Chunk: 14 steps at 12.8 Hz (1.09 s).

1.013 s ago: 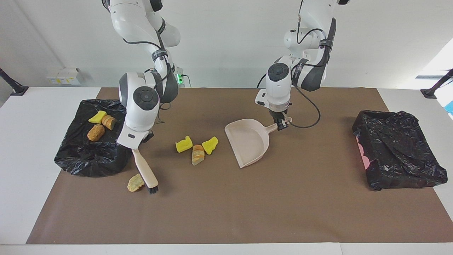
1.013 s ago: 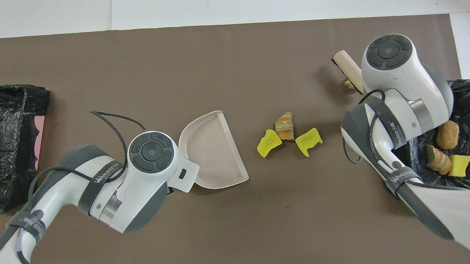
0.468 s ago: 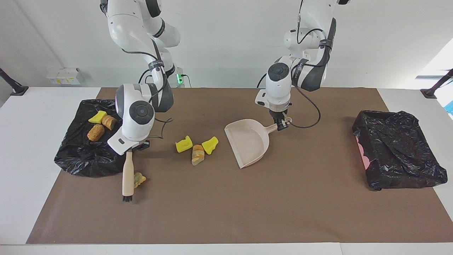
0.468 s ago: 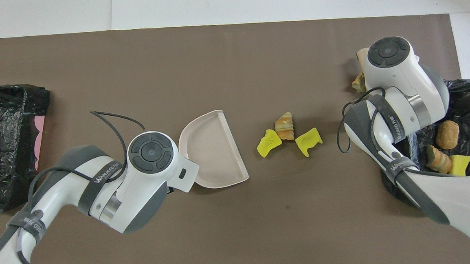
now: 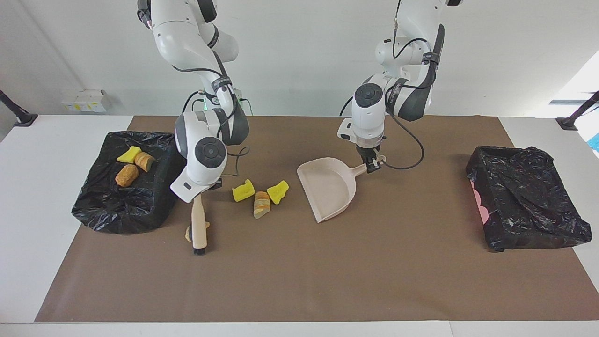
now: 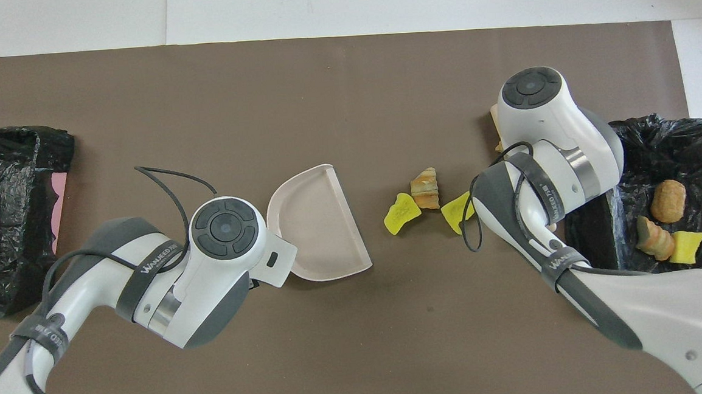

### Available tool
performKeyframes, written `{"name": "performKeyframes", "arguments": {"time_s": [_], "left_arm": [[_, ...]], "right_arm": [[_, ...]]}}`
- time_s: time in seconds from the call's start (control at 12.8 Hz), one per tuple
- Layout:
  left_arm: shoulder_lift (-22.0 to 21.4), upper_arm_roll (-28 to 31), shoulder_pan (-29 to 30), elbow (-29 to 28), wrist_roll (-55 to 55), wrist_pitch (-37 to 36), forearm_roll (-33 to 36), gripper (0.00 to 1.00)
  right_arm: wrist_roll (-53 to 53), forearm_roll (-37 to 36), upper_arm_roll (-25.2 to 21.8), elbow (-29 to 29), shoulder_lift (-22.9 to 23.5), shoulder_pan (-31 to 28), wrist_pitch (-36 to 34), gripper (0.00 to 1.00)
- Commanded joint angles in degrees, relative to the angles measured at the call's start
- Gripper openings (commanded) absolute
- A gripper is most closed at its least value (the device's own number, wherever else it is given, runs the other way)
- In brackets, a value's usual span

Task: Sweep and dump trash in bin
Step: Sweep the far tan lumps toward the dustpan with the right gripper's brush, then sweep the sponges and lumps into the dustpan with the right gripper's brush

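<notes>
My right gripper (image 5: pixel 202 189) is shut on the handle of the beige hand brush (image 5: pixel 199 229), whose bristles rest on the mat. One tan trash chunk (image 5: pixel 188 232) lies against the brush. Three trash chunks lie mid-table: a yellow one (image 5: pixel 243 191), a bread-like one (image 5: pixel 261 204) and another yellow one (image 5: pixel 278 192). My left gripper (image 5: pixel 373 164) is shut on the handle of the beige dustpan (image 5: pixel 330 187), which lies flat with its mouth toward the chunks. In the overhead view the right arm hides most of the brush (image 6: pixel 495 118).
A black-lined bin (image 5: pixel 140 206) at the right arm's end holds three chunks. A second black-lined bin (image 5: pixel 524 201) sits at the left arm's end. A brown mat (image 5: pixel 299 281) covers the table.
My right gripper swung the brush toward the right arm's end, round the loose chunk, then back toward the middle; the chunk shifted a little that way. The left arm and dustpan have not moved.
</notes>
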Motion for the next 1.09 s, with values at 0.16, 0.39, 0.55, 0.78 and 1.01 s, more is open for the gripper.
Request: {"name": "performKeyframes", "arguments": {"time_s": [0.16, 0.39, 0.55, 0.78, 1.01], "left_arm": [[-2.1, -0.2, 1.0, -2.2, -0.5, 1.8, -0.7, 0.00], [-2.1, -0.2, 1.0, -2.2, -0.6, 1.8, -0.7, 0.00], [-2.1, -0.2, 1.0, -2.3, -0.5, 1.8, -0.7, 0.00], [-2.5, -0.2, 0.9, -2.8, 0.1, 1.8, -0.7, 0.00], [-2.1, -0.2, 0.1, -4.2, -0.3, 3.1, -0.7, 0.00]], "right_arm": [[-1.7, 8.5, 6.9, -3.9, -4.8, -0.2, -3.9, 0.00], [-5.5, 13.8, 6.9, -3.6, -9.3, -3.4, -4.4, 0.00], [-5.5, 13.8, 7.0, -4.5, -10.3, -7.5, -4.6, 0.00], [-6.6, 14.0, 7.0, -18.4, -16.6, -10.8, 7.1, 0.00], [-5.4, 17.0, 7.0, -25.3, -17.7, -9.5, 14.3, 0.00]]}}
